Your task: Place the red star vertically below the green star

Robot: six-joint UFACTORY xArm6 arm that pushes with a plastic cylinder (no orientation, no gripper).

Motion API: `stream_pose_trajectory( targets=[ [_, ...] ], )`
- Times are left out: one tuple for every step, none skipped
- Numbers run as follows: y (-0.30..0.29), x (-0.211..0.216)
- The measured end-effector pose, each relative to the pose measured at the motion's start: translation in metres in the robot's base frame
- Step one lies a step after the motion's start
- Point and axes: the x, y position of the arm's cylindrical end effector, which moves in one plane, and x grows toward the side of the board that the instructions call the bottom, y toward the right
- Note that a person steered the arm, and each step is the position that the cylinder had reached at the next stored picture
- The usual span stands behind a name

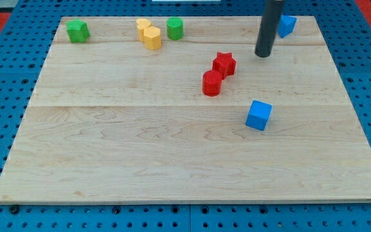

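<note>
The red star (224,63) lies right of the board's centre, in the upper half. A red cylinder (212,83) touches it at its lower left. The green star (77,30) sits at the board's top left corner. My tip (263,55) rests on the board to the upper right of the red star, a short gap away, not touching it. The dark rod rises from there out of the view's top.
Two yellow blocks (149,33) and a green cylinder (174,28) sit along the top edge. A blue block (286,25) lies at the top right, partly behind the rod. A blue cube (259,115) lies right of centre. The wooden board (108,154) rests on a blue pegboard.
</note>
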Motion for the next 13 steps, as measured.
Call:
stream_pose_trajectory(
  targets=[
    [0.000, 0.005],
    [-0.012, 0.009],
    [-0.034, 0.011],
    [-0.038, 0.013],
    [-0.066, 0.021],
    [-0.067, 0.021],
    [-0.100, 0.021],
    [-0.148, 0.021],
    [-0.183, 0.021],
    [-0.194, 0.025],
    [-0.193, 0.032],
    [-0.176, 0.036],
    [-0.135, 0.037]
  ],
)
